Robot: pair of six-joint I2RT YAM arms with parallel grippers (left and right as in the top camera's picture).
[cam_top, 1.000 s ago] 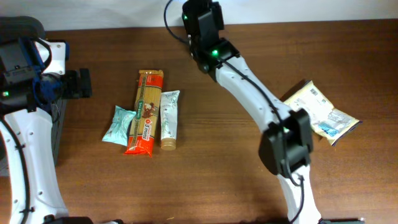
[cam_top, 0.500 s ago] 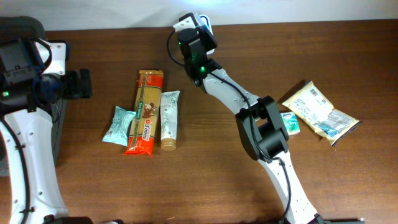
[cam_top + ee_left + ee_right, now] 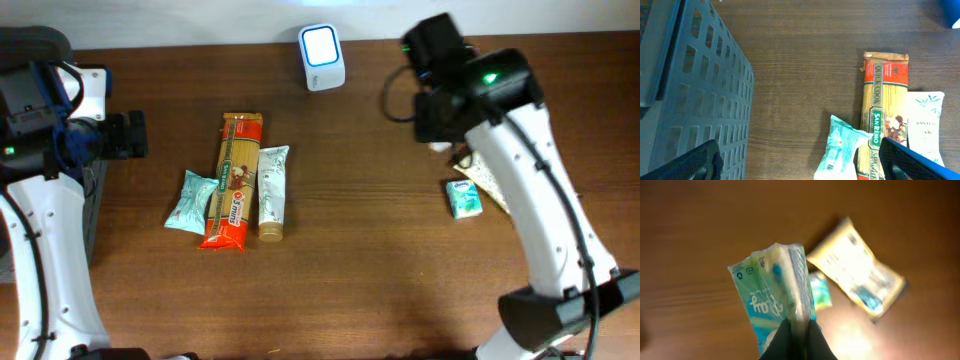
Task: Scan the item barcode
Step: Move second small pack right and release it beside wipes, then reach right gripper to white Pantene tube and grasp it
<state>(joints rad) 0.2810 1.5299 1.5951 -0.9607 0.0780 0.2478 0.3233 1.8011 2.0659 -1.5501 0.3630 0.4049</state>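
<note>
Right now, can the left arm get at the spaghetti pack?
Probably yes. The left gripper is open and empty, the spaghetti pack lies uncovered, with bare table between them; the tissue pack crowds one side and the white tube the other.

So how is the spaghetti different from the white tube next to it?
The spaghetti is longer than the tube, sticking out past it at the far end. The spaghetti is yellow with a red end, while the tube is white with a tan cap. What they share: both lie flat on the table, side by side, pointing the same way.
</note>
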